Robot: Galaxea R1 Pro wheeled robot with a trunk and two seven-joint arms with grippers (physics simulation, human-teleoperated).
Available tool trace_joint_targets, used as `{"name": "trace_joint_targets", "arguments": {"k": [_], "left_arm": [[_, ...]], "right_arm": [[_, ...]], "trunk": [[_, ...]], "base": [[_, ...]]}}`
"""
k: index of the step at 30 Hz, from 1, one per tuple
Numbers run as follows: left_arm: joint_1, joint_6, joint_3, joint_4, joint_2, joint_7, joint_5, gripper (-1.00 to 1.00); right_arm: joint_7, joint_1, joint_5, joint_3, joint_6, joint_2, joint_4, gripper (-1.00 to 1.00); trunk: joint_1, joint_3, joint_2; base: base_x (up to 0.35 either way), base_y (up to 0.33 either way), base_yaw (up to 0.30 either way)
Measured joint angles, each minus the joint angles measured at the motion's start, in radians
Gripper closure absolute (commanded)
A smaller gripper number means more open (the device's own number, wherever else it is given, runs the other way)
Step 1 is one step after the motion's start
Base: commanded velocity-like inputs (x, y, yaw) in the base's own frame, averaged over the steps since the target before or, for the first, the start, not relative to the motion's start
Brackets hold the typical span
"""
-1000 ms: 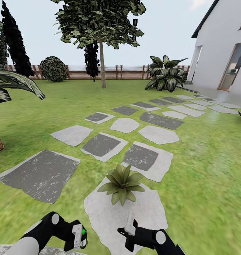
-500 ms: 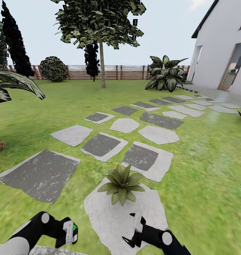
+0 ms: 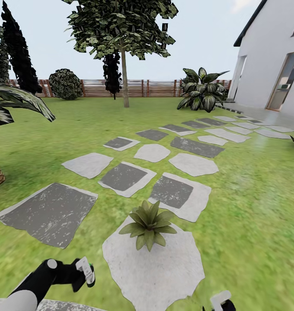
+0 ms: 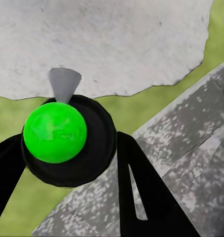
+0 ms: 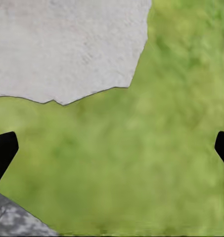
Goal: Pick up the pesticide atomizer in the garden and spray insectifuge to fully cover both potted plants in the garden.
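I looked over the garden lawn (image 3: 255, 207), its stepping stones (image 3: 123, 176) running toward the fence (image 3: 151, 88). One potted plant (image 3: 148, 223) sat on the pale nearest stone (image 3: 155, 268). My left claw (image 3: 87, 272) hovered low beside that stone, clamped on the atomizer (image 4: 67, 140), its green ball visible. My right claw (image 5: 112, 153) spread wide above grass.

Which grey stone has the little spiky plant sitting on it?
The pale stepping stone nearest the robot, right ahead of its arms. The small potted plant sits at that stone's far edge. The other stones up the lawn carry no plant, and several are darker grey.
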Motion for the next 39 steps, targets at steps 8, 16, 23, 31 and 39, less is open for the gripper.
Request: {"name": "trace_joint_targets", "arguments": {"k": [8, 16, 23, 31, 39], "left_arm": [[0.0, 0.101, -0.001, 0.0, -0.007, 0.003, 0.079, 1.0], [0.001, 0.114, 0.006, 0.015, -0.009, 0.059, 0.093, 1.0], [0.0, 0.208, 0.002, 0.044, -0.012, 0.088, 0.085, 1.0], [-0.016, 0.303, -0.006, 0.037, -0.039, 0.084, 0.082, 1.0], [-0.112, 0.522, -0.087, 0.028, -0.096, 0.0, 0.083, 1.0]], "right_arm": [[-0.113, 0.002, -0.204, -0.006, 0.0, -0.008, 0.054, -1.0], [-0.117, 0.002, -0.271, -0.005, -0.002, -0.009, 0.058, -1.0], [-0.121, 0.002, -0.273, -0.004, -0.001, 0.001, 0.06, -1.0], [-0.123, 0.003, -0.371, -0.078, 0.002, -0.004, 0.057, -1.0], [-0.116, 0.003, -0.438, -0.129, 0.0, -0.01, 0.058, -1.0]], "trunk": [[0.0, 0.0, 0.0], [0.0, 0.0, 0.0], [0.0, 0.0, 0.0], [0.0, 0.0, 0.0], [0.0, 0.0, 0.0]], "base": [[0.0, 0.0, 0.0], [0.0, 0.0, 0.0], [0.0, 0.0, 0.0], [0.0, 0.0, 0.0], [0.0, 0.0, 0.0]]}}
